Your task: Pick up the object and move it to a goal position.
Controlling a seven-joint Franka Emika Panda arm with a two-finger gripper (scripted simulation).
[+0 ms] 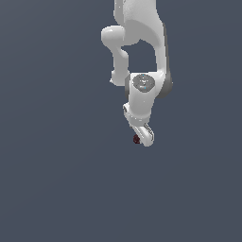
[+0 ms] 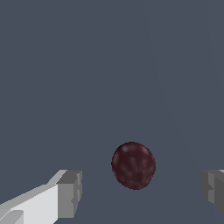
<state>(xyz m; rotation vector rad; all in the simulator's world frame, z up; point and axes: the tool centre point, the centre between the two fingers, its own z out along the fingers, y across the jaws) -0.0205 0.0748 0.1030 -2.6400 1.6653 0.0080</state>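
Observation:
The object (image 2: 133, 165) is a small dark maroon, bumpy, roundish lump lying on the grey surface. In the wrist view it sits in the gap between my two grey fingertips, clear of both. My gripper (image 2: 142, 188) is open, with one finger (image 2: 70, 194) and the other finger (image 2: 214, 189) spread wide on either side of the lump. In the exterior view the object (image 1: 136, 139) peeks out beside the lower end of the white gripper (image 1: 144, 137), which hangs down from the white arm and hides most of the object.
A plain dark grey-blue surface (image 1: 56, 179) fills both views. The white arm (image 1: 142, 42) comes down from the top middle of the exterior view.

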